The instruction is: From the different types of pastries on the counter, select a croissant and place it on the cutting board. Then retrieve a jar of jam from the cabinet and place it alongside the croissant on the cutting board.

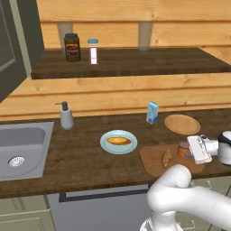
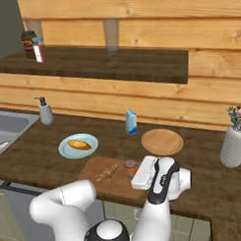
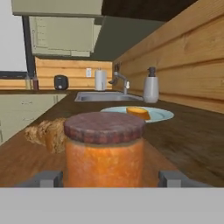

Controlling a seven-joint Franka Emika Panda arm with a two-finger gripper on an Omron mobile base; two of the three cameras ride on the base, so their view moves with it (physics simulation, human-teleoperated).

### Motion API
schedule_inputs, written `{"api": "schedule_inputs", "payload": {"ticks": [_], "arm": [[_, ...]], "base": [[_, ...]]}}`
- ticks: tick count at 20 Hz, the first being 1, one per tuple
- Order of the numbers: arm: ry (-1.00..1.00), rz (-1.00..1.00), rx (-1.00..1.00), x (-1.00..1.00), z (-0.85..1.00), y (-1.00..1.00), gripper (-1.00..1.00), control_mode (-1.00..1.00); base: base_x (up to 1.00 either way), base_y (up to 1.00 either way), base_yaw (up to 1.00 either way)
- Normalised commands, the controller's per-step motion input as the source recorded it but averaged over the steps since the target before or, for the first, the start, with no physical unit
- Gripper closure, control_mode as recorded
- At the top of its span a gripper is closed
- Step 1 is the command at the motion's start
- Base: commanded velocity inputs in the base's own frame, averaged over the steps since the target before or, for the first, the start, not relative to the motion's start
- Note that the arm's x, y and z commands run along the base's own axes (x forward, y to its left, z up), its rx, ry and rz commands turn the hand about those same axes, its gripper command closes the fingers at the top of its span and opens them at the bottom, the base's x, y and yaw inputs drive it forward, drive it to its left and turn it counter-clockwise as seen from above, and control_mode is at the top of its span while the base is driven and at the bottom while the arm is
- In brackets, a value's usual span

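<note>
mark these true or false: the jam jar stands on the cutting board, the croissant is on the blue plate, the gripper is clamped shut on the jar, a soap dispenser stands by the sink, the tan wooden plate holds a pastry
1. The jam jar stands on the cutting board. True.
2. The croissant is on the blue plate. False: it lies on the cutting board beside the jar; the plate holds an oblong pastry.
3. The gripper is clamped shut on the jar. False: its fingertips stand clear of the jar on both sides, so it is open.
4. A soap dispenser stands by the sink. True.
5. The tan wooden plate holds a pastry. False: nothing lies on it.
</note>
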Motion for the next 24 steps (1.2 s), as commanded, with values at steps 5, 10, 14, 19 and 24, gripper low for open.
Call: {"api": "schedule_inputs", "payload": {"ticks": [5,10,14,19,24], "arm": [[-0.02,0.00,0.00,-0.26,0.02,-0.01,-1.00,-1.00],[-0.09,0.00,0.05,-0.24,0.49,-0.06,-1.00,-1.00],[-0.09,-0.06,0.02,-0.33,0.70,0.00,-1.00,-1.00],[0.00,-0.17,0.01,-0.42,0.84,0.00,-1.00,-1.00],[0.01,-0.33,0.00,-0.64,0.53,0.32,-1.00,-1.00]], "base": [[0.00,0.00,0.00],[0.00,0.00,0.00],[0.00,0.00,0.00],[0.00,0.00,0.00],[0.00,0.00,0.00]]}}
